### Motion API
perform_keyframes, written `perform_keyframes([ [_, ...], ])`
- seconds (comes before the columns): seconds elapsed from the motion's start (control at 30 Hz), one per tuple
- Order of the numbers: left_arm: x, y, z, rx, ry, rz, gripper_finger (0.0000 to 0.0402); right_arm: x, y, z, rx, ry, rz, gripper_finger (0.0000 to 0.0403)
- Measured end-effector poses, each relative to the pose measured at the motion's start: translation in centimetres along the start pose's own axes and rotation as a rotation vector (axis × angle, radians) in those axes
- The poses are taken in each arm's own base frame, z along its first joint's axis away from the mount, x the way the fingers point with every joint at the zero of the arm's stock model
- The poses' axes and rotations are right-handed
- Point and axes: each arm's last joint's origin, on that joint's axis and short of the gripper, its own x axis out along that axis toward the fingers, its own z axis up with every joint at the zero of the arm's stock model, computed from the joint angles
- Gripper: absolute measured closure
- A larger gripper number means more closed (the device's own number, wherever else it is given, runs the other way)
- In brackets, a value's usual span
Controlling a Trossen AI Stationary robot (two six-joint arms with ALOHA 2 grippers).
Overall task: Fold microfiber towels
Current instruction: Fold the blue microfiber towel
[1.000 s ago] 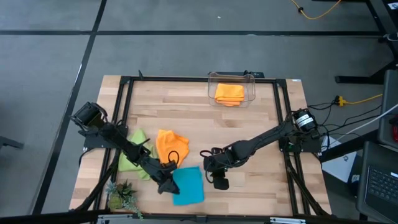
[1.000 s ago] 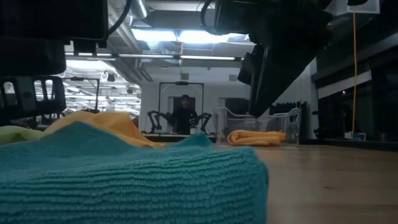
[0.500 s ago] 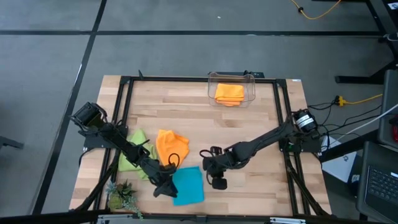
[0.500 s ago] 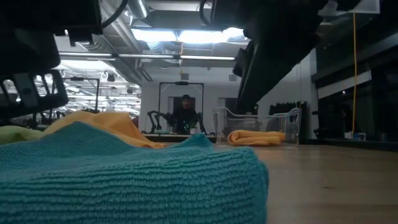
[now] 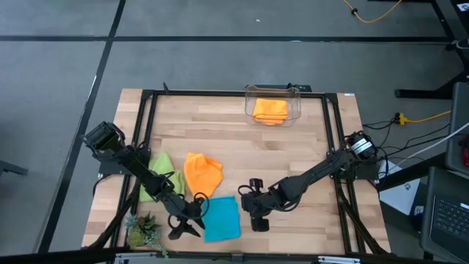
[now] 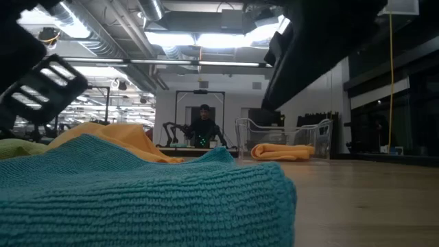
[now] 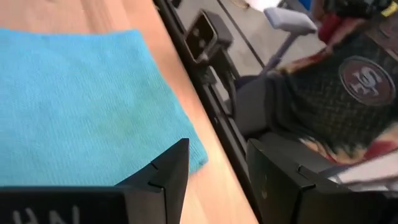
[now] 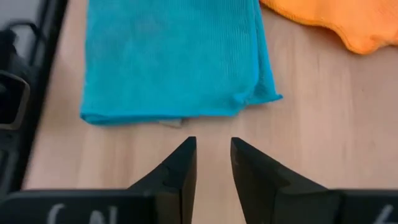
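A turquoise towel lies flat near the table's near edge; it fills the low view's foreground. An orange towel lies bunched just beyond it, and a lime green towel lies to that one's left. A second orange towel lies folded in a clear bin at the far edge. My left gripper is open at the turquoise towel's left side, near its near left corner. My right gripper stands just right of that towel, its fingers a little apart and empty.
A small green plant stands at the near left corner, close to my left arm. The clear bin stands at the far middle. A black frame runs around the table. Bare wood shows in the middle and on the right.
My left gripper has gone from the middle of the turquoise towel's left side toward the table's near edge and a little left, turning as it went. My right gripper has shifted slightly toward the near edge. The towels lie as before.
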Motion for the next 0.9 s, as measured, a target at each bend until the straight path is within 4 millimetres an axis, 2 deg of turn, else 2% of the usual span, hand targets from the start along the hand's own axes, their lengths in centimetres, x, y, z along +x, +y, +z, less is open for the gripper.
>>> perform_keyframes([
  [0.3, -0.1, -0.1, 0.9, 0.005, -0.094, -0.014, 0.0250, -0.1, 0.4, 0.9, 0.023, -0.096, 0.043, 0.0302],
  [0.47, 0.0, -0.5, 0.9, 0.067, -0.106, -0.020, 0.0250, -0.1, 0.5, 1.1, 0.027, -0.112, 0.050, 0.0302],
  [0.6, 0.0, 0.0, 0.9, 0.052, -0.120, 0.056, 0.0250, -0.1, 0.5, 1.1, 0.057, -0.111, 0.052, 0.0302],
  [0.77, 0.4, 0.4, 1.3, 0.057, -0.011, 0.141, 0.0250, -0.1, 0.4, 1.1, 0.077, -0.115, 0.040, 0.0302],
  [0.9, 0.1, -0.9, 3.7, 0.116, 0.203, 0.234, 0.0250, 0.0, 0.2, 1.2, 0.078, -0.115, 0.036, 0.0302],
])
